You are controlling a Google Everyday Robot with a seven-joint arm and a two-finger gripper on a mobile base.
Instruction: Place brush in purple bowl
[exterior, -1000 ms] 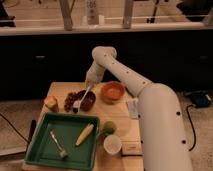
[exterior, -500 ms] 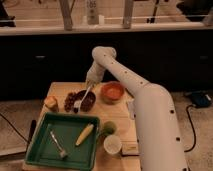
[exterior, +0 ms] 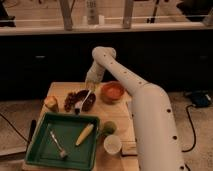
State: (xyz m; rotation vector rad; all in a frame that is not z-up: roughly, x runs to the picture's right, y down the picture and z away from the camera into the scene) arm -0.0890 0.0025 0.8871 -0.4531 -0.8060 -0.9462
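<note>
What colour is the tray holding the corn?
The tray is green, seen in the camera view. The hand hangs just above the purple bowl.

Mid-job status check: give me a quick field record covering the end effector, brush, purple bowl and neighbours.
end effector: just above the purple bowl's far rim
brush: slanted across the purple bowl, dark end toward the near rim
purple bowl: left of the orange bowl
orange bowl: apart from the brush
green tray: near side, holds corn cob and fork
white cup: right of the tray
</note>
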